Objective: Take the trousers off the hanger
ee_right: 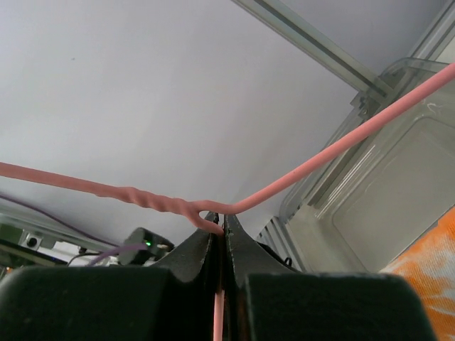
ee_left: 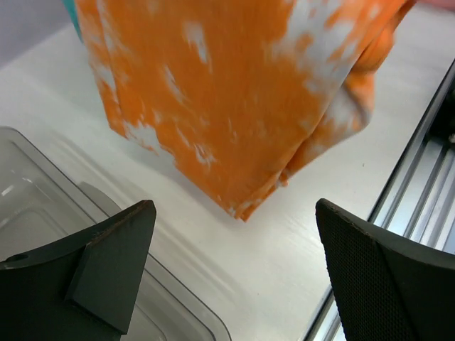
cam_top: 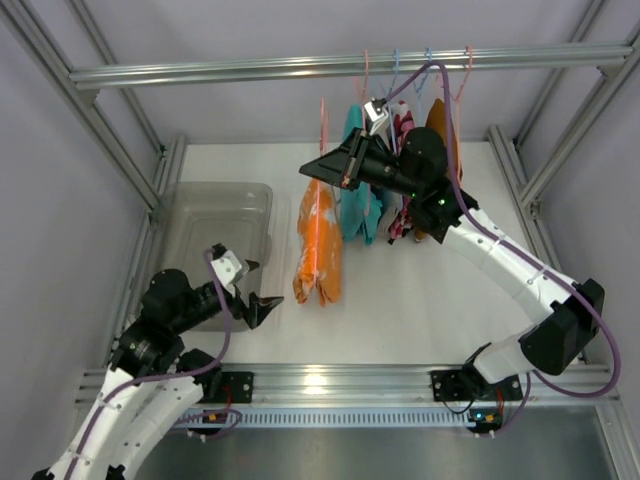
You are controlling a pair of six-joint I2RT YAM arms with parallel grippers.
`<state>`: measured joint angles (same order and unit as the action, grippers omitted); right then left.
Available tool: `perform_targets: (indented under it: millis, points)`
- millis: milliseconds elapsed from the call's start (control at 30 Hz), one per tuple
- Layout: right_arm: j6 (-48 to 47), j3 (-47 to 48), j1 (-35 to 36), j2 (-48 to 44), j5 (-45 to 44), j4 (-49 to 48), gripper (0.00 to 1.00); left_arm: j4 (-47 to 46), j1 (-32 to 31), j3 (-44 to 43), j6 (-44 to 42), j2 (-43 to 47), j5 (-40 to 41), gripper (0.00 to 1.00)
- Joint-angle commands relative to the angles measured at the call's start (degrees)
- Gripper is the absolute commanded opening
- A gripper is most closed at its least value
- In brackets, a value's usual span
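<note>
The right gripper (cam_top: pixel 343 178) was pinched tight on the hanger (cam_top: pixel 323 125) at its twisted neck, holding it above the table (cam_top: pixel 400 300). The trousers (cam_top: pixel 318 240) hung below, their lower end hanging in the air above the table. The left gripper (cam_top: pixel 257 286), fingers spread wide, sat just beside that end, clear of the cloth.
</note>
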<state>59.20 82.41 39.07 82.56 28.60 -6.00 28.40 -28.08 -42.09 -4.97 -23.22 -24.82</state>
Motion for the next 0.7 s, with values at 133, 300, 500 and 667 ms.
perform_targets:
  millis: [133, 300, 500, 667]
  points:
    - [0.4, 9.3, 1.0, -1.4, -1.2, -6.0, 0.00, -9.3, 0.0, 6.7, -7.1, -1.8, -3.9, 0.99]
    - [0.7, 12.0, 0.9, -0.2, -1.3, -6.3, 0.00, -17.1, 0.0, 10.3, -10.8, -4.7, -1.0, 0.99]
    - [0.0, 16.7, 0.7, 1.0, -2.0, -5.5, 0.00, -29.0, -1.5, 18.8, -12.4, -4.0, 0.6, 0.99]
    - [0.0, 18.2, 0.7, 1.6, -1.9, -5.9, 0.00, -39.3, -6.6, 22.3, -14.7, -6.0, 8.1, 0.99]
